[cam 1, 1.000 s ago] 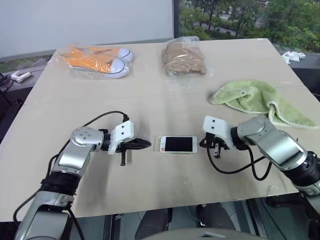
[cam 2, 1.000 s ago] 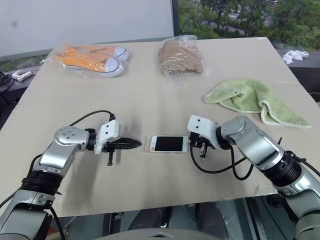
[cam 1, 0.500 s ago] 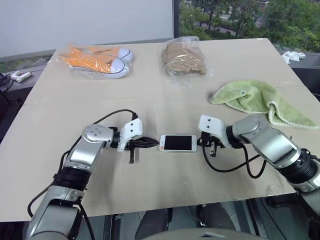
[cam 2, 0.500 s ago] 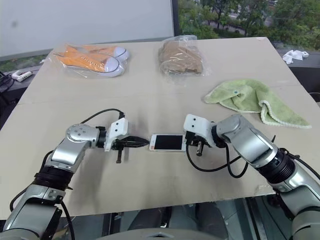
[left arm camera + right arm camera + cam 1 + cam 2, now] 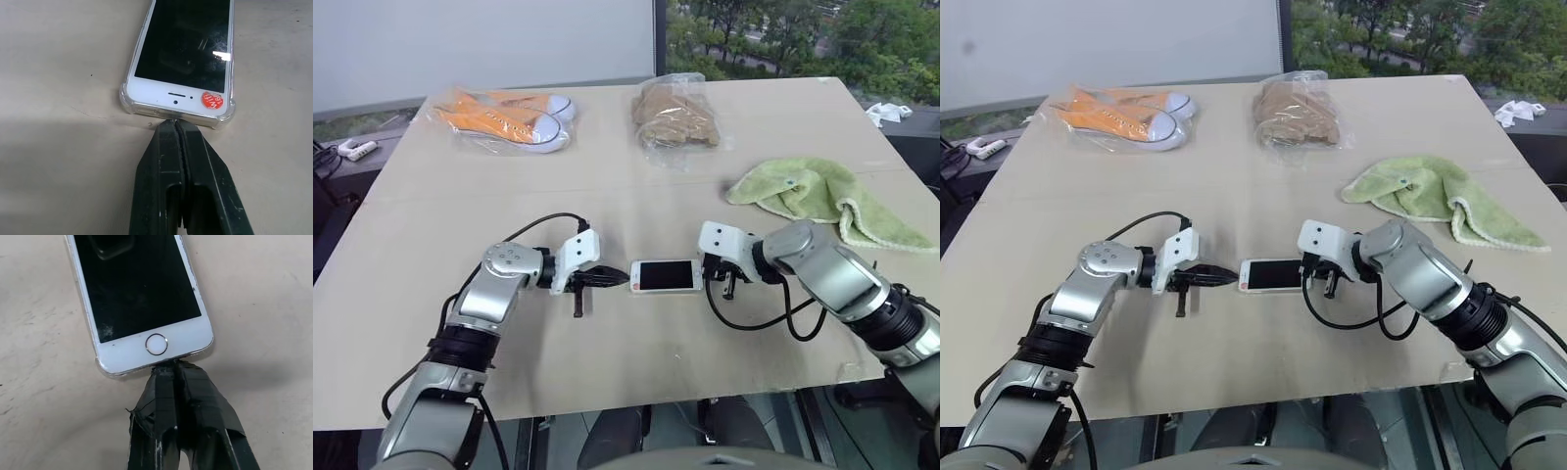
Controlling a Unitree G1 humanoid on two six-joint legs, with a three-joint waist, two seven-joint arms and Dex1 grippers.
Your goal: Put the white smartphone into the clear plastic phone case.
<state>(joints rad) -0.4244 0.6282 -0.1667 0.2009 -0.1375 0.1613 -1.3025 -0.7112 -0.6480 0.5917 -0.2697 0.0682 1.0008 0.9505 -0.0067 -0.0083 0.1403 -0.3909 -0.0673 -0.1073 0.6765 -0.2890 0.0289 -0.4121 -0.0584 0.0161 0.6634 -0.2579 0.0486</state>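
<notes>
- Left eye view: the white smartphone (image 5: 666, 276) lies screen-up near the middle of the table (image 5: 607, 196), seated in the clear plastic phone case (image 5: 128, 100), whose transparent rim and bumper corners wrap the phone's earpiece end
- Left wrist view: the left gripper (image 5: 176, 123), fingers pressed together and holding nothing, has its tip against the case's short edge just beside a round orange sticker (image 5: 212, 100)
- Right wrist view: the right gripper (image 5: 172, 365), fingers likewise closed and empty, meets the opposite short edge below the home button (image 5: 156, 343); a thin clear lip shows around that end too
- At the table's far side, orange sneakers (image 5: 509, 116) sit inside a crinkly clear bag, and a folded tan cloth (image 5: 674, 113) sits inside another
- A green towel (image 5: 818, 201) lies loose near the table's right edge, well apart from the phone
- Bare tabletop surrounds the phone along both long sides, with open surface running to the near edge; both short ends are taken up by the grippers
</notes>
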